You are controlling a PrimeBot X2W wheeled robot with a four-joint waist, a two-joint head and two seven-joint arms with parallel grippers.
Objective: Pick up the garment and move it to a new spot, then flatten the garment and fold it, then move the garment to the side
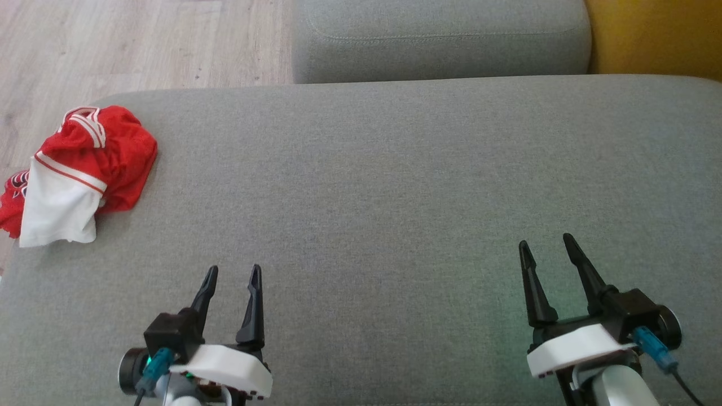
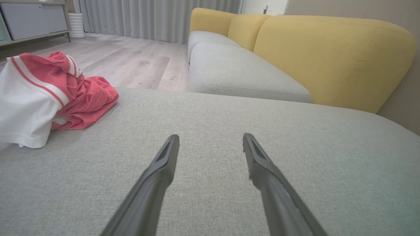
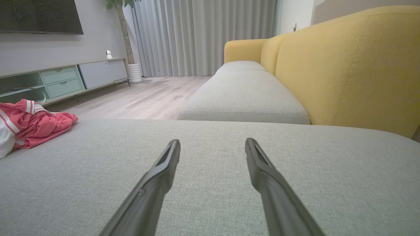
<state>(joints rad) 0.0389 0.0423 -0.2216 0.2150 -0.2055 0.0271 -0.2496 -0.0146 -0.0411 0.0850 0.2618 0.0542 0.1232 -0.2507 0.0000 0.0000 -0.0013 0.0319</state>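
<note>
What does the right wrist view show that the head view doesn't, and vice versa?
The right wrist view adds the room beyond: curtains, a low cabinet with drawers and a potted plant. The head view adds the left gripper, open over the cushion. Both share the crumpled red-and-white garment at the left edge, the grey cushion, the wood floor and the open right gripper.

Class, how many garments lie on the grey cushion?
1: a crumpled red and white garment at the left edge of the cushion. The bundle could hide another piece.
</note>
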